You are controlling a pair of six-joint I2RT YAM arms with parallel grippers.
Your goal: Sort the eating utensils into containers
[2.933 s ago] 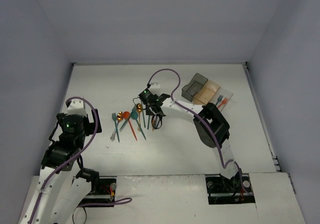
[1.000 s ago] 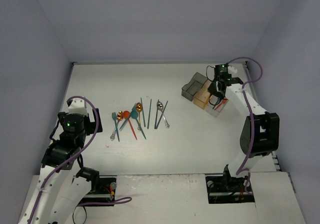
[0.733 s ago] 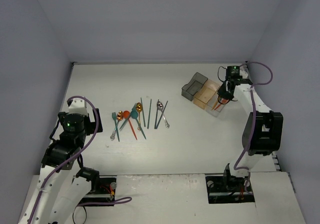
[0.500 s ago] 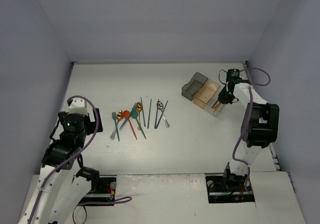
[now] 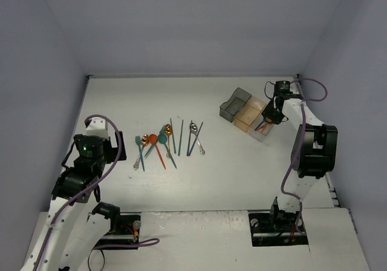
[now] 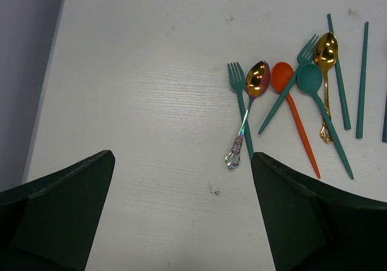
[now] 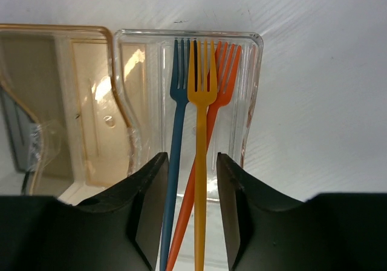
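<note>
1. The right jaws stand slightly apart and grip nothing. They hang low over the near end of the clear bin, and three fork handles run between the black fingers.
2. The three forks lie in the clear bin with their tines at its far wall: a blue fork, a yellow fork and an orange fork. The orange handle slants across towards the blue one.
3. An orange-tan bin touches the clear bin. From overhead, a dark grey bin ends the row at the left.
4. The left jaws are spread wide and empty, above bare tabletop just beside the loose pieces.
5. The nearest loose pieces are a teal fork and a shiny gold-purple spoon, crossed at the handles.
6. Next come an orange spoon, a second teal fork slanting across it, a teal spoon and a gold spoon.
7. Beyond them are two straight teal sticks.
8. Farther along, seen from overhead, lies a silver spoon.
</note>
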